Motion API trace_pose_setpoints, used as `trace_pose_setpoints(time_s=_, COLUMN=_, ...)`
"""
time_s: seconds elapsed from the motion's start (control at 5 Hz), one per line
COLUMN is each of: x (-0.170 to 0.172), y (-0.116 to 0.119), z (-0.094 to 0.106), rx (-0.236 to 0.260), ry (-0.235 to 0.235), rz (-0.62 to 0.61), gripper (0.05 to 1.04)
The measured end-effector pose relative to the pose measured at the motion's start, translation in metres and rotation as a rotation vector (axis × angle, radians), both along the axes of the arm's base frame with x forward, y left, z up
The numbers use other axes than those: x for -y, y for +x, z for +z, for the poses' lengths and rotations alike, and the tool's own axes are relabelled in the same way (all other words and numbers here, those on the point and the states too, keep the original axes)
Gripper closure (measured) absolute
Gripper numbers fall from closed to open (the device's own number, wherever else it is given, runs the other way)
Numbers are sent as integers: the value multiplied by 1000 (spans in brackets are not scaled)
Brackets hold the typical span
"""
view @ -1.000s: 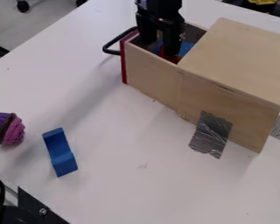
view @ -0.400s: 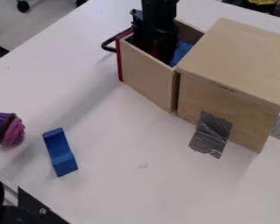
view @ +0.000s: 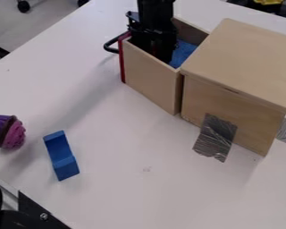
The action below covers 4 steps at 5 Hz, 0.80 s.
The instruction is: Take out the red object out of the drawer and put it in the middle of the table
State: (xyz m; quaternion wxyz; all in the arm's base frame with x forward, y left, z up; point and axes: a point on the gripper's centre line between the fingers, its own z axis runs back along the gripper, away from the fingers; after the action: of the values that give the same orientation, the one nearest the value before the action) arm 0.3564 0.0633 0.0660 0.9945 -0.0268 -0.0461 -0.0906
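Note:
The black gripper hangs down into the pulled-out wooden drawer, near its front end. Its lower part is below the drawer's rim, and how its fingers stand cannot be made out. The red object is hidden behind the gripper and the drawer's side. Beside the gripper, a blue thing lies inside the drawer, towards the cabinet. White table surface spreads in front of the drawer.
The wooden cabinet stands at the right, with grey tape down to the table. A black handle juts from the drawer's red front. A blue block and a purple-pink cupcake are at the left.
The gripper has gone down into the drawer and then slightly left. The drawer has shifted a little to the left, with a gap at the cabinet. The red object has passed out of sight.

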Motion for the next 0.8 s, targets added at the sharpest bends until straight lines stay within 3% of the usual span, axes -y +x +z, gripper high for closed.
trace_pose_setpoints(time_s=0.2, x=-3, y=-10, z=44, rx=98, ry=-17, rz=35, gripper=404)
trace_pose_setpoints(time_s=0.4, x=-10, y=-42, z=87, rx=186, ry=-39, rz=80, gripper=404)
trace_pose_setpoints(time_s=0.6, x=-22, y=-60, z=100, rx=217, ry=-24, rz=130, gripper=404)
trace_pose_setpoints(time_s=0.8, x=-36, y=-86, z=92, rx=179, ry=19, rz=163, gripper=404)
